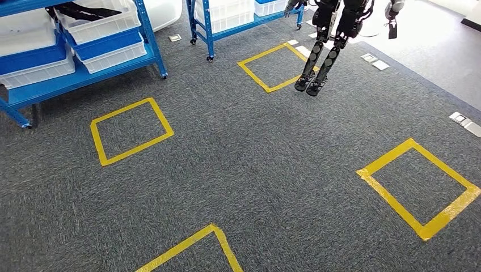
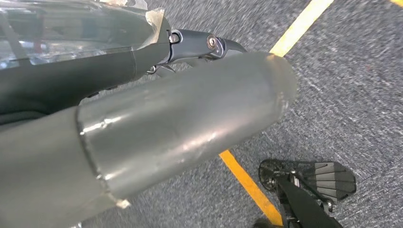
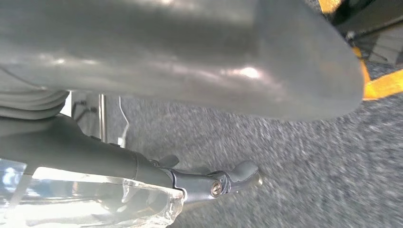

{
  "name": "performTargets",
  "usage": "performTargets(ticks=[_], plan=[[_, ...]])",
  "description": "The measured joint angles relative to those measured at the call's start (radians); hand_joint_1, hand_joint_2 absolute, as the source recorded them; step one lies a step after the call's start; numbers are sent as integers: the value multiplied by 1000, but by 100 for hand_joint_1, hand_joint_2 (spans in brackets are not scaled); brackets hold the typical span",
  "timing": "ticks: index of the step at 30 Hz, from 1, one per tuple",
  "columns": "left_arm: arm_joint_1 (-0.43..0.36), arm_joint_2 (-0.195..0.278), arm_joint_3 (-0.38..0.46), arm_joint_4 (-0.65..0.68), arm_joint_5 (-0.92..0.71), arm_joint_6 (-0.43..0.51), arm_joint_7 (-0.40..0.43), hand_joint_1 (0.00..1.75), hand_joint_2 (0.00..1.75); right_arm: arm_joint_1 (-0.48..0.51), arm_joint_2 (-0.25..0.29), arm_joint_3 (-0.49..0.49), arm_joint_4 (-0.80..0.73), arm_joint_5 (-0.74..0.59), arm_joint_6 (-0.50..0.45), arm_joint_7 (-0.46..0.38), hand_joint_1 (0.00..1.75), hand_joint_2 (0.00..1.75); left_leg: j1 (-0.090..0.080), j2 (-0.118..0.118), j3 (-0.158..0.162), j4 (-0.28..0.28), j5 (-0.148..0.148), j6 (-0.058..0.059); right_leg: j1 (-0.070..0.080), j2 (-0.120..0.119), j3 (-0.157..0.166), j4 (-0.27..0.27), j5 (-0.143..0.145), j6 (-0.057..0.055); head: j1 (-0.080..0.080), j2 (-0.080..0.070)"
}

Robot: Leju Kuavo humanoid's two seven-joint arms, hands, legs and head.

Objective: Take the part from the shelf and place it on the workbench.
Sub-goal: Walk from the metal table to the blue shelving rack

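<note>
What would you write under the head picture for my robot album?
Yellow tape squares on grey carpet, blue shelves with white bins, another robot standing beyond.

- The left hand has a thick grey thumb, smooth and faintly glossy, with scuffs and a seam line where its rounded outer section meets the broader base.
- Behind that thumb runs a darker grey finger; a silver screw head sits in its hinge, and a clear, taped cover lies over the part nearer the wrist.
- The right hand shows the same broad grey thumb with soft highlights along it.
- Its dark finger carries a small silver screw at the hinge and ends in a rounded tip, with a clear plastic shell beside it.
</note>
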Motion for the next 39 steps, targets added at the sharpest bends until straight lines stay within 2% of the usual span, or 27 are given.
performTargets(ticks=[14, 18, 19, 23, 25, 27, 28, 29, 30, 31, 32, 33, 34, 35, 36, 37, 38, 39], plan=[[0, 0, 0, 0, 0, 0, 0, 0, 0, 0, 0, 0, 0, 0, 0, 0, 0, 0, 0, -1, 0, 0, 0, 0, 0, 1, 2, -4, 1, 1, 0, 0], [0, 1, 0, 0, 0, 0, 0, 0, 0, 0, 1, 0, 0, 0, 0, 0, 0, 0, 0, -8, -3, 5, -2, -8, -4, 26, 16, -39, 10, 4, 2, 0], [0, 1, 0, 0, 0, 0, 0, 0, 0, 0, 2, 0, 1, 0, 0, 0, 0, 0, -1, -11, -5, 7, -4, -12, -2, 33, 18, -47, 11, 2, 4, 0], [3, 2, 0, 0, 0, 1, 1, 0, 0, -2, 3, 1, 1, 0, 0, -1, 0, 0, -3, -31, -12, 8, -3, -29, 8, 18, 22, -49, 16, -34, 3, 0], [8, 1, 0, 0, -1, 1, 2, 0, 0, -4, 2, 1, 1, 0, 0, -1, 0, 0, 0, -9, -23, 26, -15, -36, 7, 2, 23, -51, 21, -48, 0, 0], [10, 0, 0, 0, -2, 1, 2, 0, 0, 0, 2, 1, 1, 0, 0, -1, 0, 0, 1, 48, -89, 162, -82, -43, 11, -32, 22, -54, 22, -63, -5, 0], [10, 0, 0, 0, -2, 1, 1, 0, 0, 1, 2, 1, 1, 0, 0, -2, 0, 0, -1, 72, -101, 191, -88, -40, 16, -55, 23, -54, 19, -68, -7, 0], [8, 1, 0, 0, -3, 1, 0, 0, 0, 2, 3, 1, 1, 0, 0, -3, 0, 0, -7, 108, -93, 182, -83, -33, 23, -80, 25, -54, 15, -70, -7, 0], [7, 2, 0, 0, -3, 1, -2, 0, 0, 1, 3, 1, 1, 0, 1, -4, 0, 0, -14, 129, -64, 125, -56, -24, 28, -103, 28, -54, 11, -69, -7, 0], [7, 2, 0, 0, -4, 2, -3, 0, 0, -1, 4, 2, 1, 0, 1, -6, 0, 0, -17, 138, -24, 47, -22, -13, 32, -117, 32, -53, 6, -63, -7, 0], [5, 3, 0, 0, -4, 2, -4, 0, 0, -2, 5, 4, 1, 0, 1, -7, 0, 0, -19, 135, -6, 8, -9, -3, 33, -101, 16, -11, -18, -59, -6, 0], [5, 3, 0, 0, -4, 1, -5, 0, 0, -1, 4, 6, 1, 1, 1, -7, 0, 0, -15, 99, -4, -1, -1, 2, 28, -76, -19, 62, -45, -51, -6, 0], [6, 2, 0, 0, -4, 1, -8, 0, 0, 1, 3, 9, 1, 1, 1, -7, 0, 0, -9, 60, -1, -8, 6, 5, 21, -43, -35, 84, -47, -35, -5, 0], [6, 1, 0, 0, -4, 1, -10, 0, 0, 2, 2, 12, 1, 1, 2, -8, 0, 0, -9, 23, -4, -3, 5, -1, 13, -2, -43, 84, -39, -29, -4, 0], [8, 1, 1, 0, -4, 1, -12, 0, 0, 1, 2, 15, 1, 1, 2, -7, 0, 0, -6, -2, -8, 5, 1, -14, 5, 7, -30, 42, -9, -26, -4, 0], [9, 1, 1, 0, -4, 1, -13, 0, 0, 1, 2, 17, 2, 1, 2, -7, 0, 0, -4, 9, -48, 83, -38, -30, 2, 0, 1, -31, 24, -34, -7, 0], [9, 2, 2, 0, -4, 1, -13, 0, 0, 1, 3, 19, 2, 1, 2, -7, 0, 0, -2, 30, -83, 145, -60, -44, 3, -19, 12, -54, 31, -52, -10, 0], [10, 2, 2, 0, -4, 1, -13, 0, 0, 1, 3, 20, 2, 1, 2, -7, 0, 0, 1, 62, -105, 184, -70, -52, 4, -50, 16, -55, 30, -63, -13, 0]])
